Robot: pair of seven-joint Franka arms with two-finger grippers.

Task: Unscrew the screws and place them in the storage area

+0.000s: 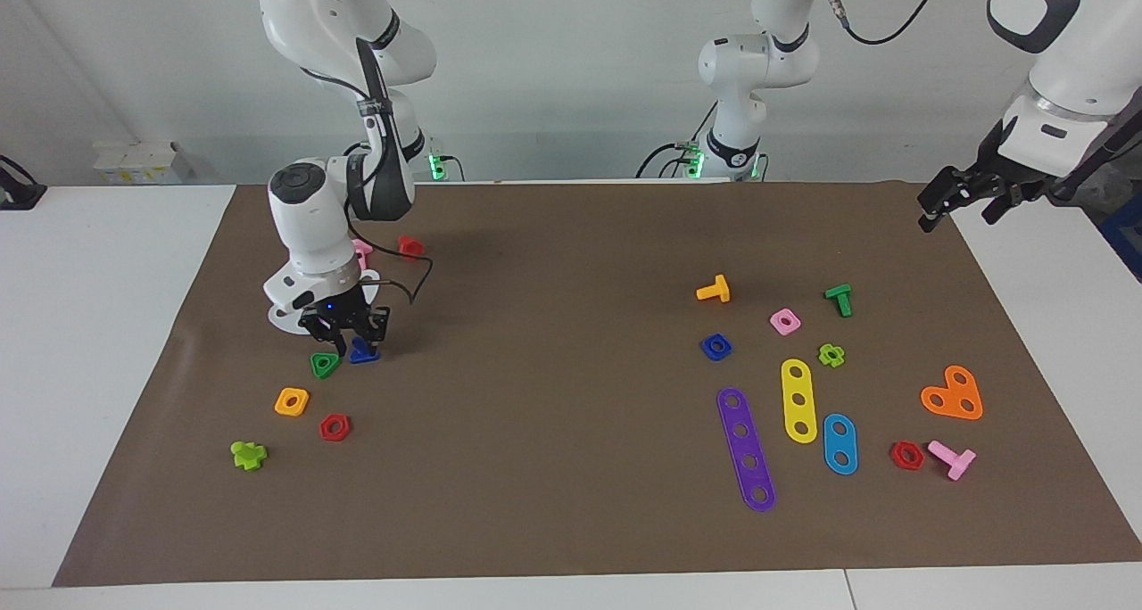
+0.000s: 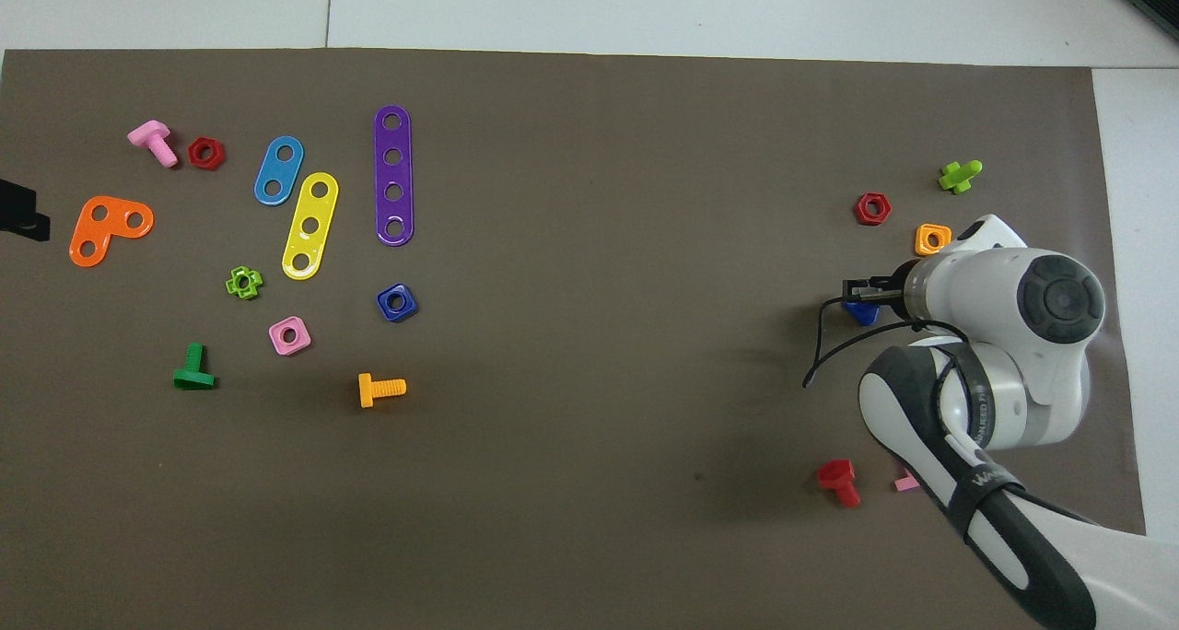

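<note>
We see a brown mat [image 1: 571, 467] on a white tabletop [image 1: 98, 342]. The screw [image 1: 363, 353] is dark blue; beside it is a green triangular nut [image 1: 325, 365], with an orange square nut [image 1: 292, 401], red hex nut [image 1: 335, 427] and lime cross piece [image 1: 249, 455] near it. Well apart from the screw are purple [image 1: 746, 449], yellow [image 1: 798, 399] and blue [image 1: 839, 443] strips. Both arms are white with black grippers.
</note>
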